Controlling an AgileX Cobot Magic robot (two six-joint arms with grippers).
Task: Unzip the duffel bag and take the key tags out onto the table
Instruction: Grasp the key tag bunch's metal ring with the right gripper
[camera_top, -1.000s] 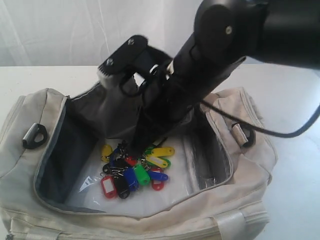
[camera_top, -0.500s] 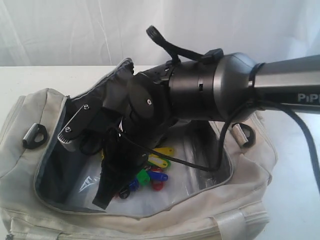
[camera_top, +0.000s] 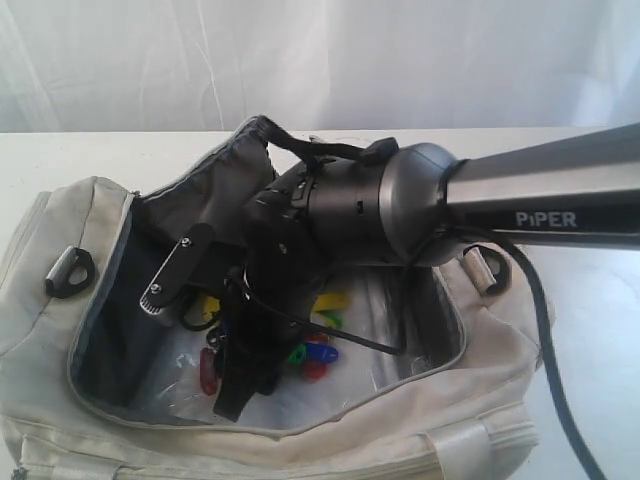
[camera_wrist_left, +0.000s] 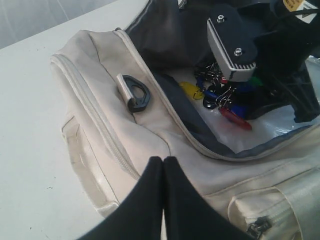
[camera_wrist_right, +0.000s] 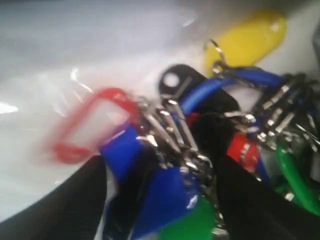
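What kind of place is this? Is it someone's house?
Probably a robot lab or test room, not a house. A black and silver robot arm marked PIPER reaches into a cream fabric duffel bag on a wide white table, with a plain white curtain behind.

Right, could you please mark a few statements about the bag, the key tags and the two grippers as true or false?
1. The bag is unzipped. True.
2. The key tags lie on the table. False: they are inside the bag.
3. The left gripper is shut and empty. True.
4. The right gripper hangs outside the bag. False: it reaches inside, open and straddling the tags.
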